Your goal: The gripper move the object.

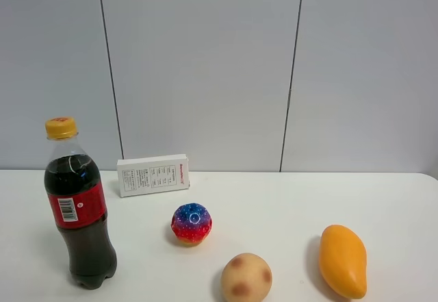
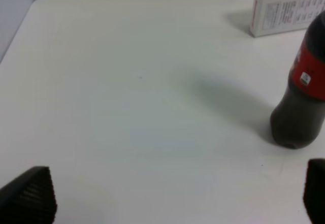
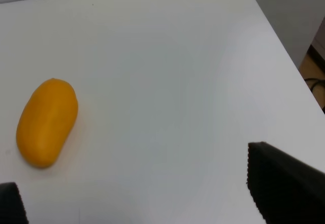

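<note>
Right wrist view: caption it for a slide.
Open black fingers hover over a white table beside a smooth orange mango.

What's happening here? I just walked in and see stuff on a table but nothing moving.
Nothing is being handled yet. The potato-like ball sits untouched on the white table, between the speckled ball and the mango, with a cola bottle and a white box further off. The left hand and right hand are both open, over bare table, holding nothing.

The potato (image 1: 246,277) is running off the near edge of the high view. The bottle (image 2: 300,99) is losing its top and side in the left wrist view, where the box (image 2: 289,8) print is blurring.
</note>
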{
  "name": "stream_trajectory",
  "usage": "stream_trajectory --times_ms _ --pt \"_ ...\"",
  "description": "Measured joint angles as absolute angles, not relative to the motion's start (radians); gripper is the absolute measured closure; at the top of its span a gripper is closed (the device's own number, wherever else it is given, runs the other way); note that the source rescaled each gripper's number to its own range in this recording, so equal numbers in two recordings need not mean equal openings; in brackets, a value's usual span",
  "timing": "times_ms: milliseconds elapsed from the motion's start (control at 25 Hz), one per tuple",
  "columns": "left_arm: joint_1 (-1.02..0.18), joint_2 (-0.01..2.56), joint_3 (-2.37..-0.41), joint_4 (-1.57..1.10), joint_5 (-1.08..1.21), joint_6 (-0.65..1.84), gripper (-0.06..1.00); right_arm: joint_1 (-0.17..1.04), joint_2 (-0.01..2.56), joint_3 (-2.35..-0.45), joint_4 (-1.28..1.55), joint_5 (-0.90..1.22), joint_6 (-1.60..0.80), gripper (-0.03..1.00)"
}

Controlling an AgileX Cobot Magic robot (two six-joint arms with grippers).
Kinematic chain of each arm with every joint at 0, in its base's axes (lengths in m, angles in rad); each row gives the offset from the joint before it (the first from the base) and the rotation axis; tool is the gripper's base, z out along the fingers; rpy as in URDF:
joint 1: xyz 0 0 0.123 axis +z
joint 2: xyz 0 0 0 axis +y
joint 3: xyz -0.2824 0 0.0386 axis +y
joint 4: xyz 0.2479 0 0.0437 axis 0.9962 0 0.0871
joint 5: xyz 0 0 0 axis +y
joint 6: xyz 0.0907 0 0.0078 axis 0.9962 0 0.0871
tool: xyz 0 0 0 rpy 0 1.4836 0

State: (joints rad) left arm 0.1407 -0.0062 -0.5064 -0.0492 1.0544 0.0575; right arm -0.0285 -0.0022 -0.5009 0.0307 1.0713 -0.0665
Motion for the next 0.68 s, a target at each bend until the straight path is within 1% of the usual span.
stream_trajectory --times_ms 680 --pt "0.141 -0.006 -0.506 -0.049 1.054 0.057 -0.06 -0.029 -0.002 -0.501 0.024 1.071 -0.066 0.1"
